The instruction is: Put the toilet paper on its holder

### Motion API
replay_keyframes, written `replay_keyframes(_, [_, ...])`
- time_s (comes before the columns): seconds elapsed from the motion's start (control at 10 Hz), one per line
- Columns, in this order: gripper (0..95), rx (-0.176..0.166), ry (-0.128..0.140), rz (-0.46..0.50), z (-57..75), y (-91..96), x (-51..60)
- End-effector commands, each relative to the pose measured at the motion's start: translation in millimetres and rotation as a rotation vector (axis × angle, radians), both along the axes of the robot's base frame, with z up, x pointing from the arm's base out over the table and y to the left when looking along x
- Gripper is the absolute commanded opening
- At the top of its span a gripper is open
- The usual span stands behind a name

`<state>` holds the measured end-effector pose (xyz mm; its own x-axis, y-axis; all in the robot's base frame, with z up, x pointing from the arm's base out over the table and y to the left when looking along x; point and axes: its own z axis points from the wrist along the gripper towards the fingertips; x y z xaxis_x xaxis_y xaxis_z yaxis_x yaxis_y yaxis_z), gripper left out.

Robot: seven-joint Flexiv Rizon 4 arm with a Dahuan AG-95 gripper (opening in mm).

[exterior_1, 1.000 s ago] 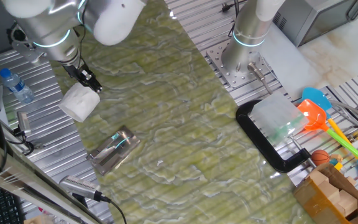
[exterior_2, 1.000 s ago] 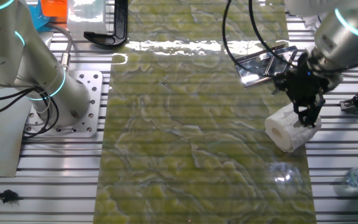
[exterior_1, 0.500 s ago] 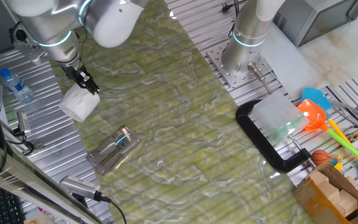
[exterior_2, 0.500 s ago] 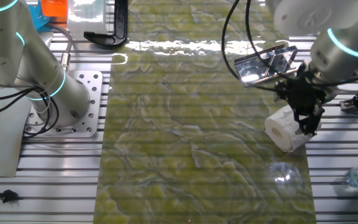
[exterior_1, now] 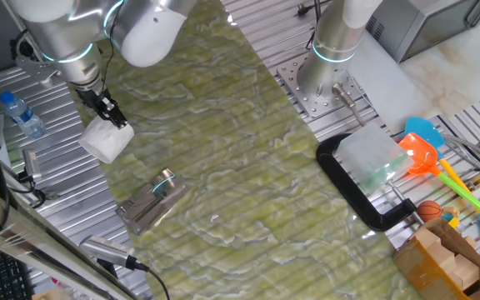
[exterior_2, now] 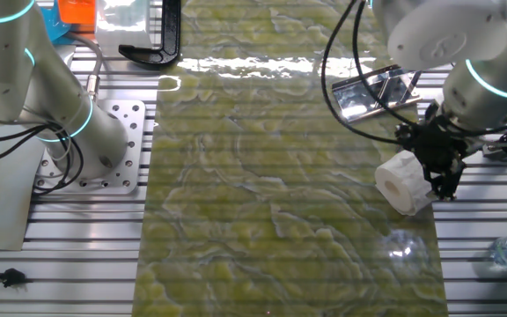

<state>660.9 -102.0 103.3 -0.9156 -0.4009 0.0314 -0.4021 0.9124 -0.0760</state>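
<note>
Toilet paper: I see a plump white roll of soft paper (exterior_1: 107, 140) lying on its side at the left of one fixed view, on the edge of the green marbled mat; in the other fixed view it sits at the right, its round end with the core hole facing the camera (exterior_2: 404, 181).
Holder: a shiny silver-grey metal bracket (exterior_1: 151, 200), flat plate with a bar, glossy and reflective; it lies lower in the frame than the roll in one fixed view, well apart from it, and near the upper right in the other (exterior_2: 376, 90).
Table: ribbed aluminium slats (exterior_1: 65, 179) under a wavy green-yellow mat.
End effector: black, two-fingered (exterior_1: 107, 112), right at the roll's upper edge in one fixed view and against its right side in the other (exterior_2: 444, 174). The fingers are not pinching the paper, but I cannot tell whether they are spread.
Bottle: a clear plastic one with a blue cap (exterior_1: 21, 114), standing at the far left; I cannot see what it holds.
</note>
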Motion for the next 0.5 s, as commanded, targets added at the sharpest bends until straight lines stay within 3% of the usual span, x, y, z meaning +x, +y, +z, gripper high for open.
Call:
replay_keyframes(0.1, [95.0,0.004,0.000,-0.004,-2.8,0.4,3.7])
replay_keyframes(0.5, [95.0,0.031,-0.010,-0.014,-8.1,8.8,25.0])
